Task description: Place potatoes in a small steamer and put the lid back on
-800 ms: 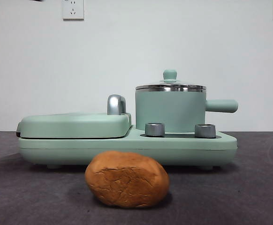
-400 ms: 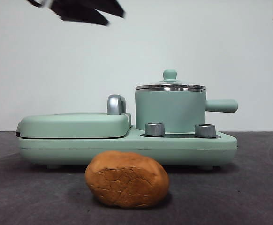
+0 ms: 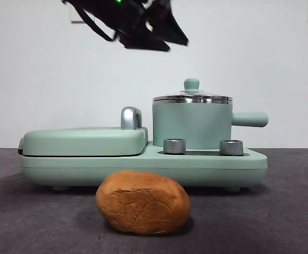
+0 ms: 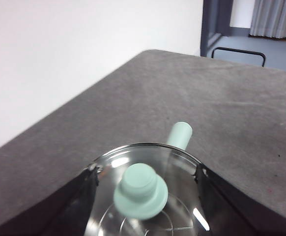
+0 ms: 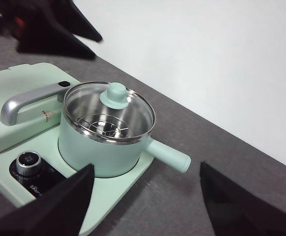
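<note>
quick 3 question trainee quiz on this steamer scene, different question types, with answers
1. True or false: the lid is off the small steamer.
2. Where is the potato? A) inside the steamer B) on the table in front of the appliance C) in an end effector
3. Fill in: the left end effector is open above the lid's ____.

Key: 1 false, the lid sits on the steamer. 2 B. 3 knob; the right end effector is open too, holding nothing, beside the steamer.
</note>
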Action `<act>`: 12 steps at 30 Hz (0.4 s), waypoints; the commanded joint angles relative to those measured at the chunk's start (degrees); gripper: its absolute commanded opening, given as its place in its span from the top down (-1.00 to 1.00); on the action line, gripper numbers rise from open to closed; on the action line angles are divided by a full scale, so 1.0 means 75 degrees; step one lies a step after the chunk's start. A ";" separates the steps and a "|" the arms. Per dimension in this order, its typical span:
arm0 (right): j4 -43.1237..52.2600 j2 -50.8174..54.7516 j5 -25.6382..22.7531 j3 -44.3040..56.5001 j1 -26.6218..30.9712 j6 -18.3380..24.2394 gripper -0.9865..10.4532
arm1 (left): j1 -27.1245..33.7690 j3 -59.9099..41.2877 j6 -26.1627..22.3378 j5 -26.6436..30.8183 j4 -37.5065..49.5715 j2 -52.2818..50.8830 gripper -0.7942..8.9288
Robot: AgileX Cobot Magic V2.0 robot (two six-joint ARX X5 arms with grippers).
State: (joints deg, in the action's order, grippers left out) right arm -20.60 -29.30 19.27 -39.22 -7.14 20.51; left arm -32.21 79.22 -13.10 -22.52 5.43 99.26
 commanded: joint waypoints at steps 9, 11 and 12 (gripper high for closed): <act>0.0050 -0.0026 -0.0029 -0.0114 -0.0032 -0.0137 0.23 | -0.0242 0.0889 0.0131 0.0160 0.0268 0.1291 0.21; 0.0047 -0.0026 -0.0029 -0.0114 -0.0032 -0.0137 0.23 | -0.0259 0.0889 0.0128 0.0256 0.0356 0.1408 0.21; 0.0050 -0.0026 -0.0026 -0.0114 -0.0032 -0.0137 0.23 | -0.0259 0.0889 0.0128 0.0262 0.0396 0.1460 0.21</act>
State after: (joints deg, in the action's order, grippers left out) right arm -20.60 -29.30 19.27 -39.22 -7.14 20.51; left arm -33.54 84.34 -12.43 -20.84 7.44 108.77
